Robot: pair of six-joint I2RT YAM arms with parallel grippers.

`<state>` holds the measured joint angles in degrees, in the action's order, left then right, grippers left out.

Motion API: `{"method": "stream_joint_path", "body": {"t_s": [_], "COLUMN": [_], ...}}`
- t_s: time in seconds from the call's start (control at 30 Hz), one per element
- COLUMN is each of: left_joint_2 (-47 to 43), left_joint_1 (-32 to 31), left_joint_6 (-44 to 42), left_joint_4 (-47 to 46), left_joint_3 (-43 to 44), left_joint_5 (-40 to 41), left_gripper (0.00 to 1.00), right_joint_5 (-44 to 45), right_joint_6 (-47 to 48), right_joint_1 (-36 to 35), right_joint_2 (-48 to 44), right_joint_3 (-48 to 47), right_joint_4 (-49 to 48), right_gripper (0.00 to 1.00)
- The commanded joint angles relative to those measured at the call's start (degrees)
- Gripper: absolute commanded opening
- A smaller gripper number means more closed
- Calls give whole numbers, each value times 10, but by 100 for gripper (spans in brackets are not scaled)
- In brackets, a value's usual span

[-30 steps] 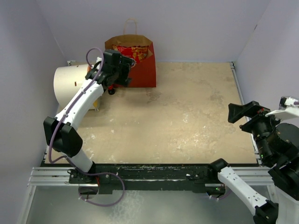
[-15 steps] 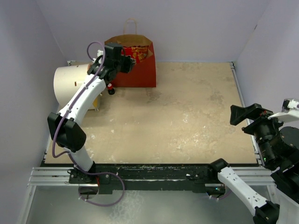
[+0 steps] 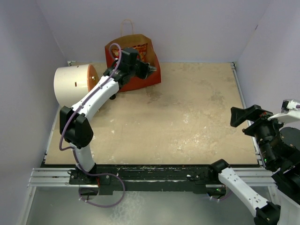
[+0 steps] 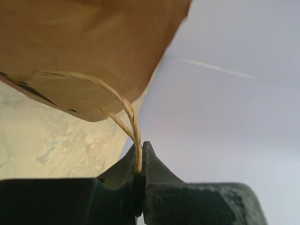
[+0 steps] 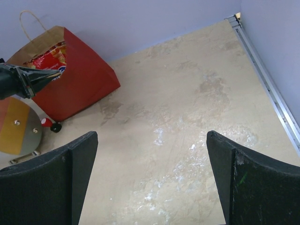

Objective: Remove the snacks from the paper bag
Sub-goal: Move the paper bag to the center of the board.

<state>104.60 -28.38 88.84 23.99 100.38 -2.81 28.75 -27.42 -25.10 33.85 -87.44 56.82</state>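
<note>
The paper bag (image 3: 136, 85), red outside and brown inside, stands tilted at the back left, its far cord handle (image 3: 126, 26) sticking up. A red snack packet (image 3: 140, 48) shows in its open top and, in the right wrist view, as the same packet (image 5: 49, 56). My left gripper (image 3: 149, 69) is at the bag's rim, shut on the near tan cord handle (image 4: 132, 119), which runs up to the brown bag wall (image 4: 84, 42). My right gripper (image 5: 150, 173) hangs open over bare table at the right edge, far from the bag (image 5: 79, 79). Other snacks are hidden.
A white cylinder with an orange end (image 3: 70, 84) lies left of the bag. A small red-capped black bottle (image 5: 49, 124) sits at the bag's foot. A metal rail (image 5: 272, 89) borders the table's right side; lilac walls close in the back and sides.
The left gripper closed on the bag's near cord handle and swung right, tipping the bag and dragging it to the right. The right arm barely moved.
</note>
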Motion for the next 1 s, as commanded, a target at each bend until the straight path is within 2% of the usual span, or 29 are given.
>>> {"method": "stream_joint_path", "body": {"t_s": [0.0, 0.23, 0.5, 0.77, 0.97], "left_joint_2": [-12, -47, -207, -413, -502], "left_joint_1": [-44, -92, -104, -103, -103], "left_joint_6": [-34, -58, -74, -89, -70], "left_joint_4": [-54, -57, 1, 157, 323], "left_joint_3": [18, -23, -179, -291, -293], "left_joint_5": [-57, -90, -87, -10, 72], "left_gripper": [4, 4, 4, 4, 1], "right_joint_5": [-11, -36, -72, -124, -248], "right_joint_6": [10, 8, 11, 14, 28], "right_joint_1": [-1, -1, -1, -1, -1], "right_joint_2": [-19, -16, -8, 28, 107], "right_joint_3": [-20, -3, 28, 73, 83], "right_joint_4": [-6, -22, -49, -127, -191], "right_gripper": [100, 100, 100, 100, 100]}}
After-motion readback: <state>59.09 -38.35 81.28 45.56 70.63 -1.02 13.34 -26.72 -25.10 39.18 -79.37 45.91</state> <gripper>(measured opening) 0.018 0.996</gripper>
